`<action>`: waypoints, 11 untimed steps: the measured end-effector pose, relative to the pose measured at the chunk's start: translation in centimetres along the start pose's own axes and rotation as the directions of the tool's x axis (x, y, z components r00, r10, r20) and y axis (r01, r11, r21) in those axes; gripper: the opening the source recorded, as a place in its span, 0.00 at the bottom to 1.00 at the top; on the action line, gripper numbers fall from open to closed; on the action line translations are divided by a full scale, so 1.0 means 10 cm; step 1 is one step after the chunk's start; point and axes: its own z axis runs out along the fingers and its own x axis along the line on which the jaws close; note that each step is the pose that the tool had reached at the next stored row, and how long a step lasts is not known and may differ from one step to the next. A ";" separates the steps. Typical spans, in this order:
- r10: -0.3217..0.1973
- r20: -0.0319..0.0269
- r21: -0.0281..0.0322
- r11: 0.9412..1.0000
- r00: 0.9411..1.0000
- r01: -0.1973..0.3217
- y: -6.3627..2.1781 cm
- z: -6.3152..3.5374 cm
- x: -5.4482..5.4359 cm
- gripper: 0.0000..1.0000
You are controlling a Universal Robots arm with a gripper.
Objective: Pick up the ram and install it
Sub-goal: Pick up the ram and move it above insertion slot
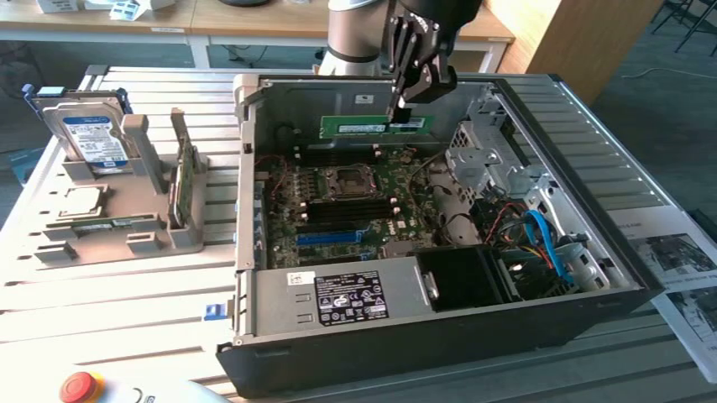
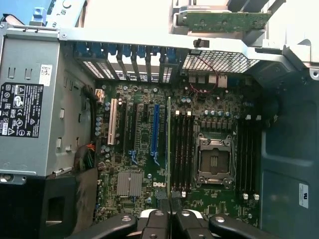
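My gripper (image 1: 400,112) is shut on the ram (image 1: 374,126), a long thin green stick held level on its edge. It hangs inside the open computer case (image 1: 241,210), near the far wall and above the motherboard (image 1: 370,222). In the wrist view the ram (image 2: 169,144) shows edge-on, running out from the gripper (image 2: 170,211) beside the black memory slots (image 2: 182,149), next to the processor socket (image 2: 214,162). A second green stick (image 2: 224,20) stands in the grey holder (image 1: 168,235) outside the case.
The holder on the exterior view's left also carries a hard drive (image 1: 90,138) and a square silver processor chip (image 1: 73,201). A power supply (image 1: 336,294), drive cage (image 1: 488,164) and blue cables (image 1: 546,243) crowd the case. A red stop button (image 1: 79,386) sits at the front.
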 end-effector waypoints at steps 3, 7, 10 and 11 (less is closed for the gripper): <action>0.000 0.000 0.000 1.000 1.000 0.000 0.000 0.000 0.00 0.12; 0.000 0.000 0.000 1.000 1.000 0.000 -0.001 0.001 0.00 0.12; 0.000 0.000 0.000 1.000 1.000 0.000 -0.002 0.004 -0.01 0.12; 0.000 0.000 0.000 1.000 1.000 0.000 -0.002 0.006 -0.02 0.12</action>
